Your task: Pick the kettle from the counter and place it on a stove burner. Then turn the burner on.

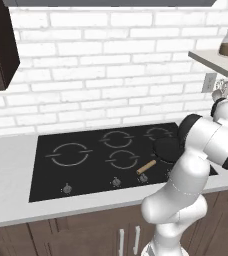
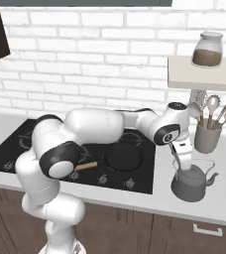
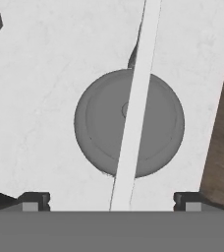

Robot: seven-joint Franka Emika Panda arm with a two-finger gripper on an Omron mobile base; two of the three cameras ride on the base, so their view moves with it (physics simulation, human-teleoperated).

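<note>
Hovering spread wide above the kettle (image 2: 190,184) on the counter (image 2: 224,198), the gripper (image 2: 184,158) was mid-pickup; next, I judged, descend and clamp the handle.

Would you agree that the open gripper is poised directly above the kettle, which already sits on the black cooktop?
Not quite: the kettle stands on the pale counter, to the right of the cooktop, as the right base view shows. The rest holds: the open gripper is poised directly above it.

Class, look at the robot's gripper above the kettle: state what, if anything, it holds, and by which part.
Nothing is held. The gripper hangs open above the kettle, its fingertips spread either side of the handle, touching nothing.
</note>
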